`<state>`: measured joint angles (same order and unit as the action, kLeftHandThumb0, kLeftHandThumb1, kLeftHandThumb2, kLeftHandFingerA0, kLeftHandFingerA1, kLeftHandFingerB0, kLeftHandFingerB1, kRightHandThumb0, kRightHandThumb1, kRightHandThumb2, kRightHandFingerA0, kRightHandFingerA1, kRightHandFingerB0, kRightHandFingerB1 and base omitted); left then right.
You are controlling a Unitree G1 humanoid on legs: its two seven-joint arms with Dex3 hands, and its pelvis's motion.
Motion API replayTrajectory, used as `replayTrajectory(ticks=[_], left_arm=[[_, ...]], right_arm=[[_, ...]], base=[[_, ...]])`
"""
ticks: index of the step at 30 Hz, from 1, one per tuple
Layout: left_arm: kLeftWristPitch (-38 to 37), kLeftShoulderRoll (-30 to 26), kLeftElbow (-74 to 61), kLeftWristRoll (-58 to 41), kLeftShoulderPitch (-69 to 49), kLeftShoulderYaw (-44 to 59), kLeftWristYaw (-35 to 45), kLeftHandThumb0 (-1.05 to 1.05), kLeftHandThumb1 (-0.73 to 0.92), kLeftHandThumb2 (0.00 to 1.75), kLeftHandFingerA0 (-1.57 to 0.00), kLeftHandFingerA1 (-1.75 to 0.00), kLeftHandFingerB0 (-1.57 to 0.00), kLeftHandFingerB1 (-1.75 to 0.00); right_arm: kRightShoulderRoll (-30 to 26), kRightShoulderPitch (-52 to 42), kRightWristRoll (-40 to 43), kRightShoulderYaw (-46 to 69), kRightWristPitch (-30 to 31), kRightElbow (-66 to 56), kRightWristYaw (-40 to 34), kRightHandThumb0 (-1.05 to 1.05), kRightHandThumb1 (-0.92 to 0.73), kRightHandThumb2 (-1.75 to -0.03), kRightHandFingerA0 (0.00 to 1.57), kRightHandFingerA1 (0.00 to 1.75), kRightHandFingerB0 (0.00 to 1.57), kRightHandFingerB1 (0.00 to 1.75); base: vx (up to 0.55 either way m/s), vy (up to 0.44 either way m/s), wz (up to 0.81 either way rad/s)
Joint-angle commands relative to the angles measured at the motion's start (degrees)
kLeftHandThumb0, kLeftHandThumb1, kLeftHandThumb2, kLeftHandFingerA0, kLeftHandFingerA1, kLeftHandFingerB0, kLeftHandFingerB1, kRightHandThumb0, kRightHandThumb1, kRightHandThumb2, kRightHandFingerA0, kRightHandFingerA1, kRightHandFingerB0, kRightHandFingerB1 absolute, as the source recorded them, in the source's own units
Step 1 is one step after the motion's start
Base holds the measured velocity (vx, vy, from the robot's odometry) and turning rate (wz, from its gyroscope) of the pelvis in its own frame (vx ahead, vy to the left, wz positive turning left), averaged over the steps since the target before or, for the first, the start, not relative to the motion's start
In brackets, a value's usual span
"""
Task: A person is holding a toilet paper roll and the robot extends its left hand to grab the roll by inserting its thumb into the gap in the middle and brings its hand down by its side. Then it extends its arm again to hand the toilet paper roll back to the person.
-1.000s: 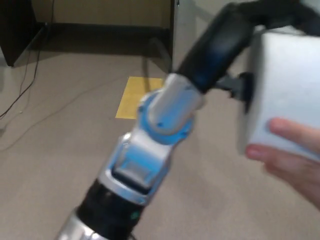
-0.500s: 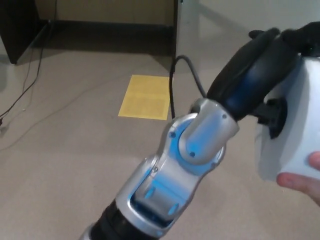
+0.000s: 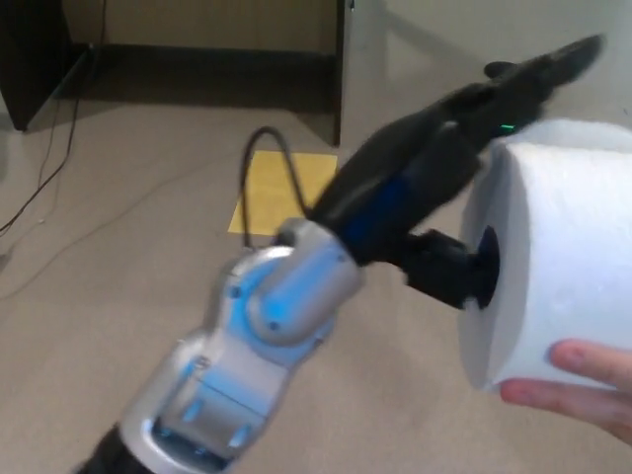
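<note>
At left robot hand (image 3: 449, 197): toilet paper roll (image 3: 558, 257).

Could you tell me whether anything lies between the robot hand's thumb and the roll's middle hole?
Nothing: in the head view the left robot hand has its thumb already at the hole of the roll.

Soft, even indoor light; motion blur on the left hand (image 3: 464, 188) and arm.
</note>
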<state>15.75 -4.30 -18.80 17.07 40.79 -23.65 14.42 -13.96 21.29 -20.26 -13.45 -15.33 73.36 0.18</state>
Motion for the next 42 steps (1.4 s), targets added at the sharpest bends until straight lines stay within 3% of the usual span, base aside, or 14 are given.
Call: replayTrajectory(ticks=[1,13,15,16,18,19,24,25,29,32,35,38,41,42], left_arm=[[0.3,-4.4,-2.5,-4.0,-3.3,4.4,5.4,-0.6,0.39,0.75,-0.03,-0.18,0.0,-0.02],[-3.3,-12.2,0.4,-15.1,-2.7,18.0,12.8,-0.56,0.36,0.73,0.0,-0.13,0.0,-0.07],[-0.3,-14.6,-3.3,-16.7,-5.6,22.2,13.5,-0.67,0.42,0.54,-0.03,-0.28,0.0,-0.1],[0.0,-15.1,-4.2,-17.6,-6.8,23.4,13.7,-0.56,0.34,0.76,-0.01,-0.27,0.0,-0.14],[1.0,-15.6,-5.7,-19.8,-9.9,26.3,14.0,-0.61,0.41,0.54,-0.04,-0.28,0.0,-0.13],[1.1,-15.8,-5.9,-20.3,-10.9,27.1,14.1,-0.56,0.35,0.76,0.0,-0.3,0.0,-0.15],[-8.2,-15.1,-1.9,-22.4,-30.0,36.7,13.2,-0.49,0.32,0.68,-0.07,-0.37,0.0,-0.14],[-10.2,-14.8,-0.5,-21.4,-33.9,37.9,12.4,-0.43,0.4,0.52,-0.12,-0.31,0.0,-0.2],[-16.6,-13.1,7.6,-15.8,-43.6,39.4,6.3,-0.19,0.38,0.52,-0.12,-0.34,-0.05,-0.24],[-26.5,-12.4,21.4,-14.2,-49.2,41.0,2.7,-0.1,0.27,0.71,0.0,-0.46,0.0,-0.39],[-35.1,-16.6,36.9,-5.9,-51.8,38.1,-6.4,-0.26,0.38,0.56,-0.16,-0.36,-0.1,-0.29],[-33.1,-21.8,52.6,4.1,-51.5,30.8,-20.7,-0.28,0.4,0.56,-0.24,-0.37,-0.13,-0.3],[-31.9,-22.5,57.5,2.9,-50.3,30.1,-20.8,-0.32,0.41,0.57,-0.24,-0.39,-0.14,-0.3],[-32.3,-22.0,59.0,0.6,-49.6,31.2,-18.9,-0.17,0.35,0.86,-0.1,-0.52,-0.07,-0.5]], right_arm=[[-0.5,-0.8,-0.6,-0.5,0.9,0.2,0.1,-0.41,-0.69,-0.61,0.69,0.58,0.55,0.44],[-1.2,1.3,0.4,0.8,1.3,-0.1,0.1,-0.43,-0.69,-0.61,0.72,0.61,0.56,0.44],[-1.3,0.3,0.6,1.2,0.9,-0.1,0.1,-0.43,-0.69,-0.61,0.72,0.61,0.55,0.44],[-1.5,-0.1,0.5,1.1,0.8,-0.2,0.1,-0.43,-0.69,-0.61,0.69,0.58,0.55,0.44],[-2.2,-0.6,0.3,1.1,0.4,-0.4,0.1,-0.43,-0.69,-0.61,0.69,0.59,0.54,0.44],[-2.5,-0.5,0.4,1.3,0.3,-0.5,0.2,-0.43,-0.69,-0.61,0.69,0.59,0.55,0.44],[-3.2,-0.7,1.6,3.1,0.4,0.0,-0.3,-0.42,-0.67,-0.6,0.7,0.6,0.56,0.44],[-3.1,-1.1,1.6,3.2,0.0,0.0,-0.7,-0.42,-0.67,-0.6,0.71,0.6,0.56,0.44],[-3.6,-1.9,1.6,3.8,-0.5,-0.3,-1.5,-0.43,-0.67,-0.59,0.75,0.68,0.58,0.44],[-3.4,-2.5,1.6,4.1,-0.3,0.0,-1.7,-0.42,-0.67,-0.6,0.74,0.68,0.59,0.45],[-3.4,-2.8,1.6,4.2,-0.3,0.1,-2.0,-0.43,-0.67,-0.6,0.7,0.63,0.58,0.45],[-3.3,-2.5,1.6,4.4,0.2,0.1,-2.2,-0.42,-0.67,-0.6,0.72,0.62,0.57,0.45],[-3.1,-2.4,1.9,4.6,0.1,0.1,-2.1,-0.42,-0.67,-0.6,0.71,0.6,0.57,0.44],[-3.1,-2.3,1.9,4.7,0.2,0.2,-2.3,-0.42,-0.67,-0.6,0.71,0.6,0.56,0.44]], base=[[0.0,0.0,0.0],[0.0,0.0,0.0],[0.0,0.0,0.0],[0.0,0.0,0.0],[0.0,0.0,0.0],[0.0,0.0,0.0],[0.0,0.0,0.0],[0.0,0.0,0.0],[0.0,0.0,0.0],[0.0,0.0,0.0],[0.0,0.0,0.0],[0.0,0.0,0.0],[0.0,0.0,0.0],[0.0,0.0,0.0]])
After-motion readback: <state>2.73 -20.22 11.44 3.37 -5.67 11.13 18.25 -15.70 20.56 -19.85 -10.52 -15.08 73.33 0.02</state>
